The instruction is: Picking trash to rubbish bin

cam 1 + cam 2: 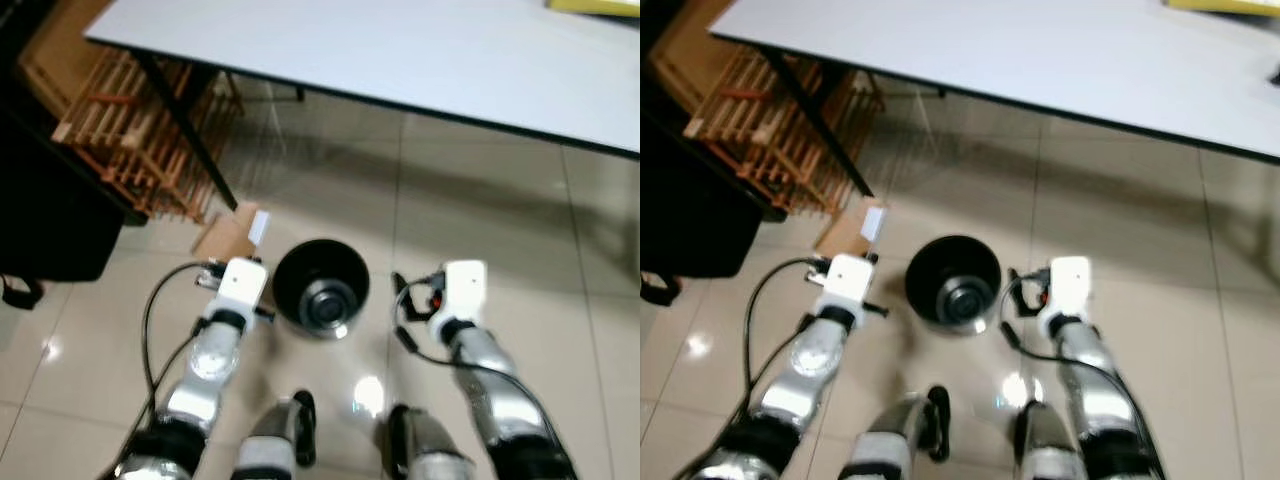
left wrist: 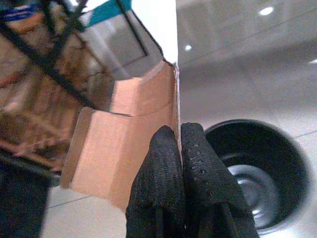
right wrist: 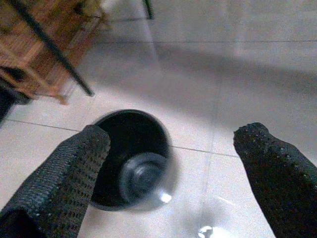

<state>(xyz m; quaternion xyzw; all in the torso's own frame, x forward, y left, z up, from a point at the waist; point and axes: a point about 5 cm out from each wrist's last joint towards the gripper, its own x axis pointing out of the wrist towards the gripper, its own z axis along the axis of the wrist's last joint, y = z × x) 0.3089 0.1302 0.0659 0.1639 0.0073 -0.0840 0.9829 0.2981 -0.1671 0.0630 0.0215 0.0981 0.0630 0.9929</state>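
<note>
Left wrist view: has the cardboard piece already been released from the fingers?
No: the two black fingers are pressed together on the edge of the cardboard piece, beside the black bin.

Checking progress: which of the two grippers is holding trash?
The left gripper, fingers pinched on the brown cardboard piece beside the black bin; the right gripper is open, empty.

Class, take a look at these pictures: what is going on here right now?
A humanoid robot stands over a black rubbish bin on the tiled floor, near a white table. Its left gripper is shut on a piece of brown cardboard, holding it just beside the bin's rim, not yet over the opening. The right gripper hangs open on the bin's other side, holding nothing.
</note>
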